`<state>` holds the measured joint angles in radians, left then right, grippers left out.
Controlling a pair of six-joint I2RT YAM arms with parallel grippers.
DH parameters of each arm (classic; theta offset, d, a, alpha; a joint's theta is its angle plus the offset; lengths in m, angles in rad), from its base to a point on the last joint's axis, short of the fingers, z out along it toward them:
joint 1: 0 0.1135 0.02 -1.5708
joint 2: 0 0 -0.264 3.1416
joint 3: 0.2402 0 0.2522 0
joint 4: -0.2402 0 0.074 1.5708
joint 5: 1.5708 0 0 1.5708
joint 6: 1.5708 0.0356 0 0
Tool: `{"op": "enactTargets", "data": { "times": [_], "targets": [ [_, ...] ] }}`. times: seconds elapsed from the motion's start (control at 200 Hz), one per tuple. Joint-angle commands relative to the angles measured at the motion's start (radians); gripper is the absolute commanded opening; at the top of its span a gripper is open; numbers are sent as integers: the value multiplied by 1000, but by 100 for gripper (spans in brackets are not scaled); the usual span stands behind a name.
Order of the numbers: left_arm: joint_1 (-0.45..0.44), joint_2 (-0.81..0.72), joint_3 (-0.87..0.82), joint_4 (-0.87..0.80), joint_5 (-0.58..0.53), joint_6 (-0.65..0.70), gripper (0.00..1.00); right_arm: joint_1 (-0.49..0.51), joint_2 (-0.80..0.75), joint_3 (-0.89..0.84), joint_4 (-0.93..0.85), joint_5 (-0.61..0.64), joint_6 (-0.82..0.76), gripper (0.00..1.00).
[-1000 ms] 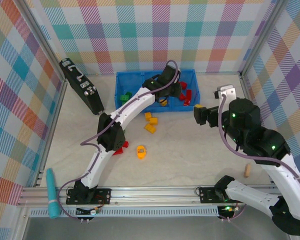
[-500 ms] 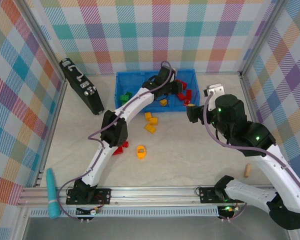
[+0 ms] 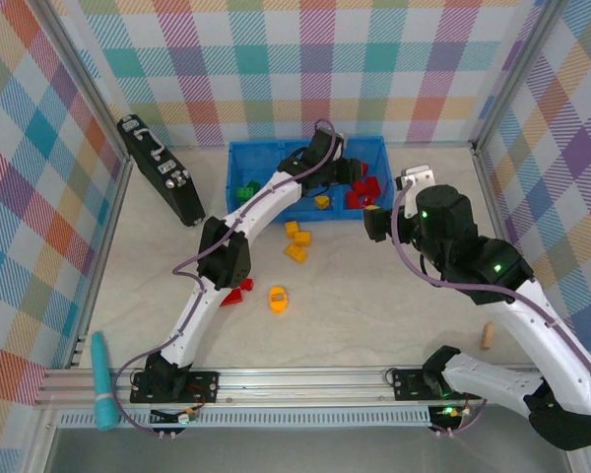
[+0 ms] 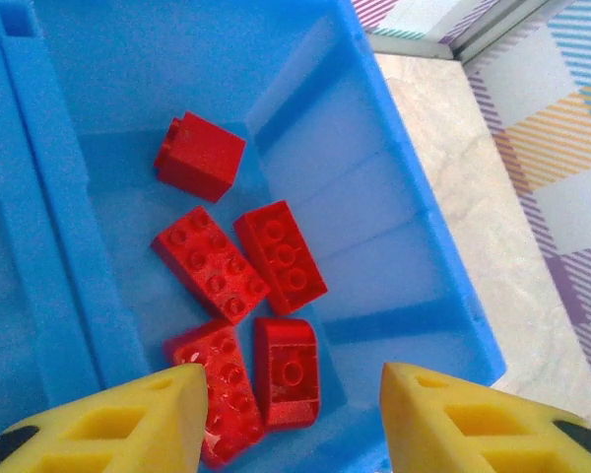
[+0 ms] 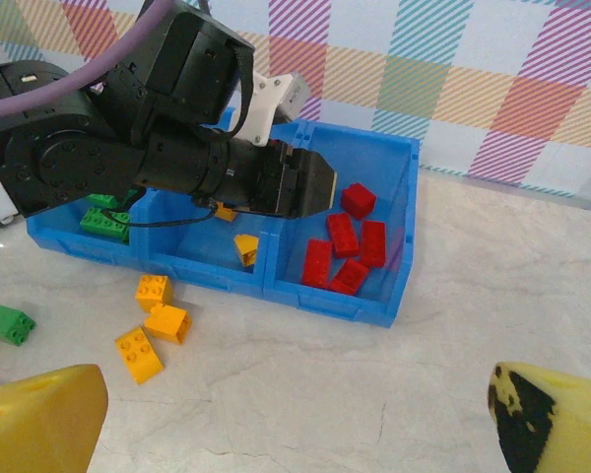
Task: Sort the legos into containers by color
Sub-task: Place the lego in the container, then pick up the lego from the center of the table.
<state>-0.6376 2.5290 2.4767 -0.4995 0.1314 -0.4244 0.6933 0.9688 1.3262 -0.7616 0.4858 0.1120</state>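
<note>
Plastic, hard, light, slick-walled: pinch across two flat sides, never the studs. Find red legos (image 4: 238, 286) in the blue tray's (image 5: 325, 301) right-end compartment, beneath the left gripper's (image 4: 291, 394) open, empty jaws. Find yellow legos (image 3: 295, 241) loose on the tabletop (image 3: 374, 296). See the right gripper (image 5: 295, 414), jaws spread wide, probably empty.

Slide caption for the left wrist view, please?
Open left pincer above five red legos in the blue tray's end compartment.

- Top external: high above the near edge, looking down on the whole desk (image 3: 374, 296).
- Left wrist: close above the blue tray (image 4: 315, 148), facing down.
- Right wrist: farther back, facing that same tray.
</note>
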Motion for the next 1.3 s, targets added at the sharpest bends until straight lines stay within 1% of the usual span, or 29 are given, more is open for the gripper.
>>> {"op": "enactTargets", "data": {
  "times": [0.0, 0.07, 0.165, 0.275, 0.34, 0.475, 0.585, 0.665, 0.805, 0.915, 1.135, 1.295],
  "targets": [
    [9, -144, -1, -116, -65, 116, 52, -6, -14, -30, 47, -1, -30, 99],
    [8, -242, -64, -180, -130, 187, 53, -10, -12, -45, 68, -10, -40, 99],
    [7, -435, -264, -212, -228, 249, 55, -18, -1, -72, 108, -40, -51, 99],
    [7, -661, -525, -249, -338, 269, 58, -29, 23, -92, 155, -97, -68, 99],
    [7, -774, -655, -303, -395, 245, 59, -36, 42, -91, 176, -125, -73, 99],
    [4, -973, -924, -374, -403, 129, 60, -47, 81, -71, 201, -167, -92, 99],
    [-12, -1084, -1113, -370, -390, 82, 61, -54, 107, -56, 212, -212, -101, 99],
    [-23, -1119, -1207, -343, -370, 82, 62, -58, 129, -40, 210, -250, -104, 99],
    [-28, -1117, -1311, -314, -390, 79, 63, -58, 157, 14, 183, -284, -94, 99],
    [-28, -1089, -1348, -307, -401, 79, 63, -58, 159, 28, 176, -302, -90, 99],
    [-28, -1041, -1414, -254, -358, 65, 63, -58, 158, 24, 167, -287, -65, 99],
    [-28, -1024, -1448, -239, -360, 45, 63, -58, 158, 27, 156, -276, -63, 99]
  ]
}}
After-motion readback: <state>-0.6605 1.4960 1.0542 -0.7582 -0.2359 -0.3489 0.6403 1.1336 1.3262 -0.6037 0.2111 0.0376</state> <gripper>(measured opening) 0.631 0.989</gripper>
